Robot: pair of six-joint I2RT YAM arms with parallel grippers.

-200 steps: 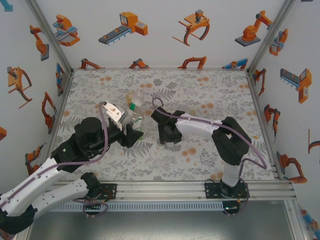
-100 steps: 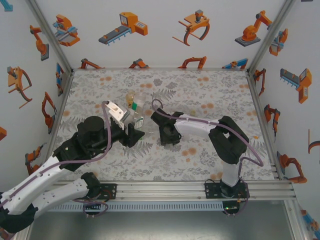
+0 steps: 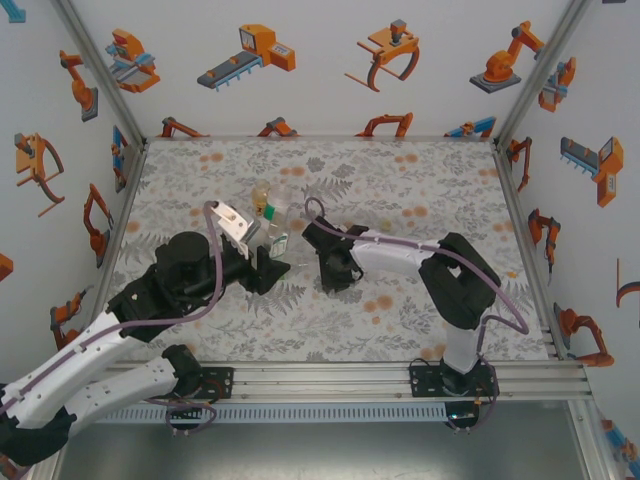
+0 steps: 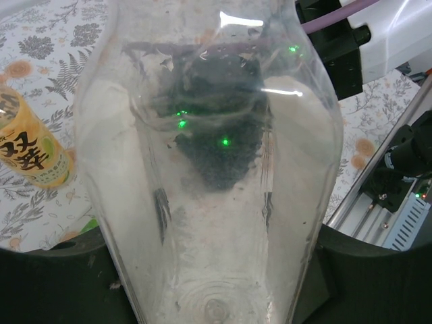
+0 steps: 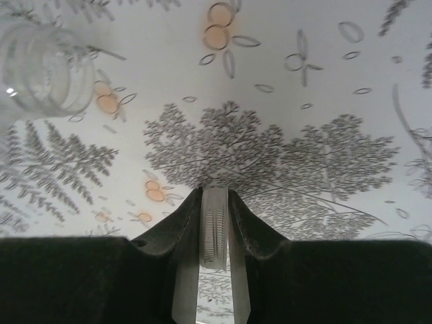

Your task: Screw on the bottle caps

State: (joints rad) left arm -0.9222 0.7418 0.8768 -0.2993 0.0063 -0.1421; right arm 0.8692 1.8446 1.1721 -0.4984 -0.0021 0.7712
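1. Your left gripper (image 3: 268, 262) is pressed in on the clear bottle (image 4: 209, 169), one finger on each side of its body. The bottle sits between the two arms, with its neck pointing toward the right arm.
2. Your right gripper (image 5: 214, 202) pinches a small white ribbed cap (image 5: 214, 233) edge-on between its fingertips, low over the patterned table (image 5: 304, 81).
3. The clear bottle's mouth shows at the upper left of the right wrist view, bare and threaded. It lies off to one side of the cap and apart from it, so this cap is picked up but not yet placed.
4. The amber bottle (image 4: 30, 145) with the yellow label and the green bottle (image 3: 268, 214) stand just behind the held one. You cannot tell from these views whether either is capped.
5. By my reading you are early in the task, with no cap visibly screwed on. Still to do are lining this cap up with the open mouth, turning it down, then checking the other two bottles.
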